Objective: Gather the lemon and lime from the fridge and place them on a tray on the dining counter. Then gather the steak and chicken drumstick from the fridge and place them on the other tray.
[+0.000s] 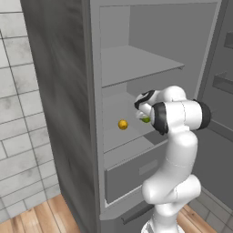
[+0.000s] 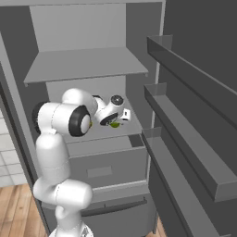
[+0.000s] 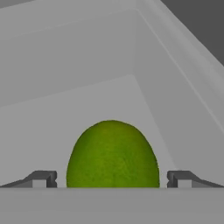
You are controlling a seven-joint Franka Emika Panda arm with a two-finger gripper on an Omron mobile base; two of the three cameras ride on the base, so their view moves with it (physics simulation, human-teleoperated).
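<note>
The fridge stands open with my arm reaching onto its middle shelf. The lime, a bright green ball, lies right in front of the hand between the two fingertips, which stand wide apart on either side of it without touching it. My gripper is open. From the base, the lime peeks out just under the hand, and a sliver of the lemon shows beside the arm. The lemon rests on the same shelf, further left. The steak, chicken drumstick, trays and dining counter are out of view.
An upper shelf hangs close above the hand and a closed drawer sits below the middle shelf. The open door's shelves line the right side. A tiled wall and wooden floor lie left of the fridge.
</note>
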